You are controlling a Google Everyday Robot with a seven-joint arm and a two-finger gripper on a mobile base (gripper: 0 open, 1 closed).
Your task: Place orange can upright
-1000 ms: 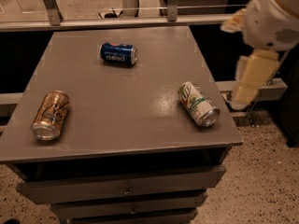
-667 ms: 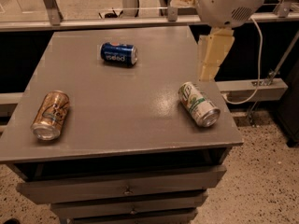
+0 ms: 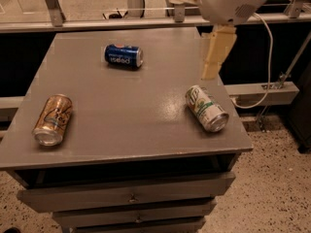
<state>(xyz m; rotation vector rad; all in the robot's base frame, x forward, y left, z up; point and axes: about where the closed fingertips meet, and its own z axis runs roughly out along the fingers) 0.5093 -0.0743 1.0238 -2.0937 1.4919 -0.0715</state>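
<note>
1. Fingers (image 3: 218, 47) first: I'm honestly not managing to tell whether they're spread or pinched together, since they're lining up as one pale slab from this angle. What I am seeing is that they're carrying nothing and touching nothing.
2. That gripper (image 3: 210, 74) is hanging over the far right part of the surface (image 3: 126, 106), pointing down. It's sitting just behind the green-and-white can (image 3: 207, 108) and off to the right of the blue can (image 3: 123, 56).
3. The orange can (image 3: 52, 119) is lying on its side near the front left edge of the surface, with one silver end facing the front. It's sitting well apart from the gripper and from both other cans.
4. Handling-wise, I'm guessing it's behaving like any thin aluminium drink can: light, smooth and a bit slippery, rolling easily while it's lying down, and denting if it's getting squeezed hard. I'm not seeing any way of telling whether it's full.
5. I'm thinking the best hold is across the round body near the middle, coming in from above with a gentle squeeze. Then it's a matter of tipping it onto one of the flat ends.
</note>
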